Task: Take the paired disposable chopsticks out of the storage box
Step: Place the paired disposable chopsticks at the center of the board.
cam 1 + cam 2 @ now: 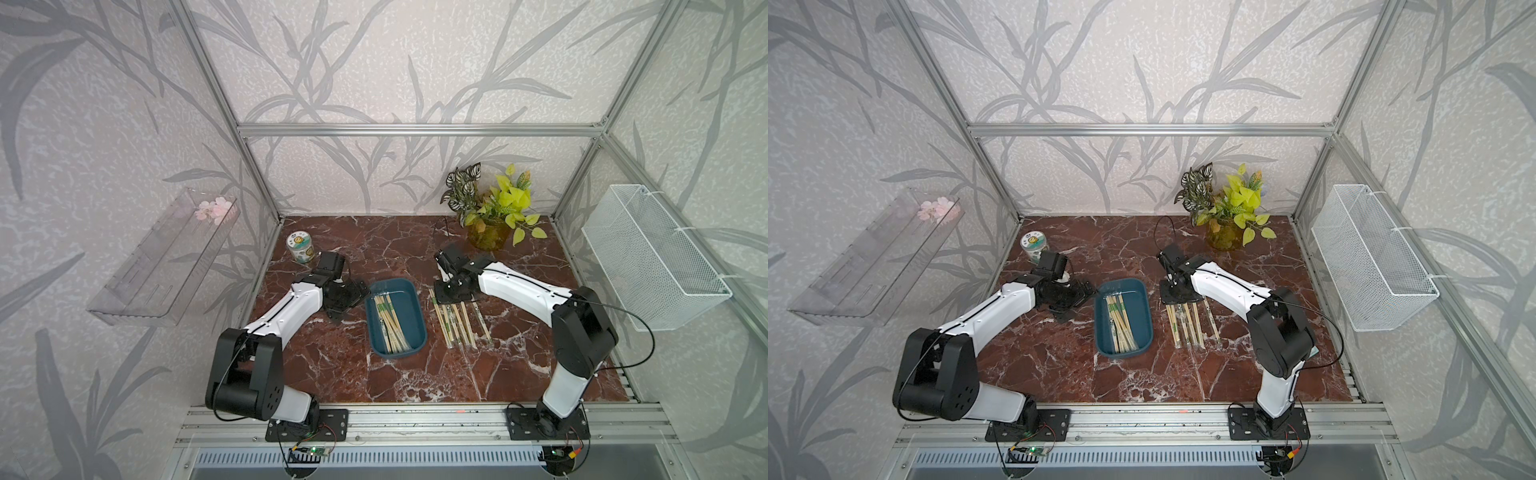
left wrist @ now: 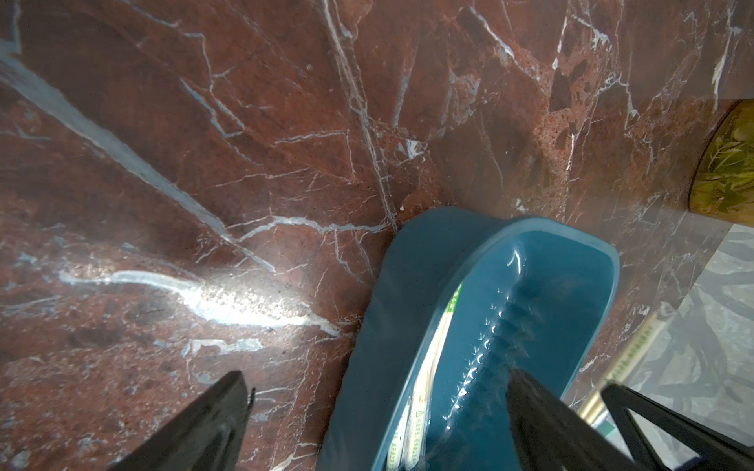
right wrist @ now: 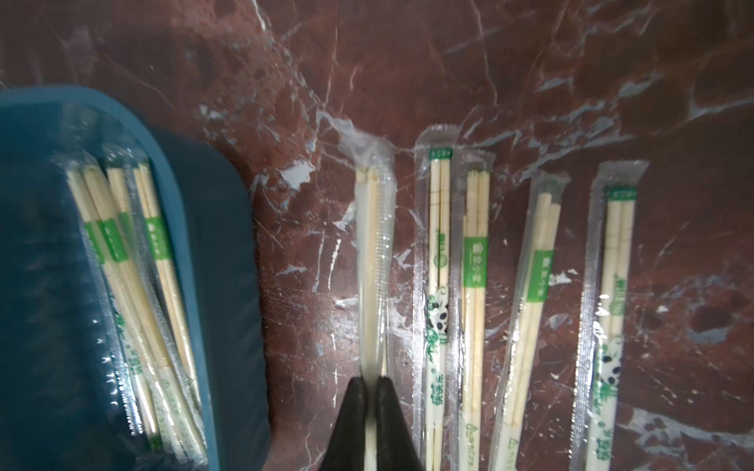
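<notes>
While the right claw [image 3: 370, 391] is pressed tight on one wrapped pair [image 3: 369, 244], the job stands approx. half done.

Location: storage box [image 1: 411, 303] sits mid-counter [image 1: 457, 374], between both arms.

Outside the box: four chopstick pairs [image 3: 475, 285] lie side by side on the counter, near the box on the right arm's side. They are roughly parallel, wrappers intact. The pinched pair makes a fifth. It sits low in the gap between box and row, one end in the claw. Contact w/ counter: cannot tell.

Inside the box: a loose bundle [image 1: 388, 322] is left, overlapping. At least three green bands show in the right wrist view; exact qty unclear.

Left claw [image 2: 375, 372]: spread wide, straddling the box's wall, one finger outside and one over the interior. It holds nothing.

Judgement: fifth pair not yet released, then the bundle is to be cleared. Risk: overlapped wrappers may come up two at once.
</notes>
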Robot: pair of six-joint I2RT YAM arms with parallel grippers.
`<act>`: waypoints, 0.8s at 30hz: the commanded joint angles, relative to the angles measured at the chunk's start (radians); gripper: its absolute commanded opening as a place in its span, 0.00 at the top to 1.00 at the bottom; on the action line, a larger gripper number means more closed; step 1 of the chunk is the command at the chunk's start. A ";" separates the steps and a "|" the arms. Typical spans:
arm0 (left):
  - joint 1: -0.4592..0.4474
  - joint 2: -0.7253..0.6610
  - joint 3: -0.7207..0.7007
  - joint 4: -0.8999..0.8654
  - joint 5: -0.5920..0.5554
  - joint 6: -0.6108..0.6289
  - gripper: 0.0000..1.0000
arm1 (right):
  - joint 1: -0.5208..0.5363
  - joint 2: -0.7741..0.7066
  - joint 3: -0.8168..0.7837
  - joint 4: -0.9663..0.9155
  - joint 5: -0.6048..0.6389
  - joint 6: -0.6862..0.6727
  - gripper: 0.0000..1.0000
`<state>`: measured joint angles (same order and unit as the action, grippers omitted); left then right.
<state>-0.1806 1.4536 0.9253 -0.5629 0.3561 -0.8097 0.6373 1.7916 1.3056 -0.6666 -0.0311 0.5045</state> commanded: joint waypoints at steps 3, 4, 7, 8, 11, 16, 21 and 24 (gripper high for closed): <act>-0.008 -0.024 -0.016 0.000 -0.025 -0.009 0.01 | 0.024 -0.017 -0.036 0.059 -0.015 0.006 0.99; -0.008 -0.022 -0.016 0.000 -0.023 -0.009 0.01 | 0.030 -0.010 -0.039 0.062 -0.014 0.006 0.99; -0.008 -0.020 -0.015 -0.002 -0.021 -0.005 0.01 | 0.046 0.012 -0.042 0.070 -0.015 0.014 0.99; -0.008 -0.018 -0.015 -0.005 -0.023 -0.003 0.01 | 0.052 0.019 -0.041 0.075 -0.015 0.017 0.99; -0.008 -0.020 -0.013 -0.007 -0.025 0.000 0.01 | 0.062 0.042 -0.033 0.081 -0.020 0.026 0.99; -0.008 -0.013 -0.009 -0.009 -0.023 0.003 0.01 | 0.072 0.086 -0.008 0.078 -0.018 0.025 0.98; -0.008 -0.006 0.001 -0.011 -0.021 0.006 0.01 | 0.072 0.115 0.007 0.077 -0.010 0.022 0.95; -0.008 0.000 0.008 -0.012 -0.022 0.009 0.01 | 0.072 0.132 0.015 0.070 -0.006 0.020 0.90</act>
<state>-0.1860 1.4536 0.9245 -0.5640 0.3420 -0.8112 0.7063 1.9015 1.2865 -0.5884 -0.0498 0.5243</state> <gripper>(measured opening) 0.992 0.093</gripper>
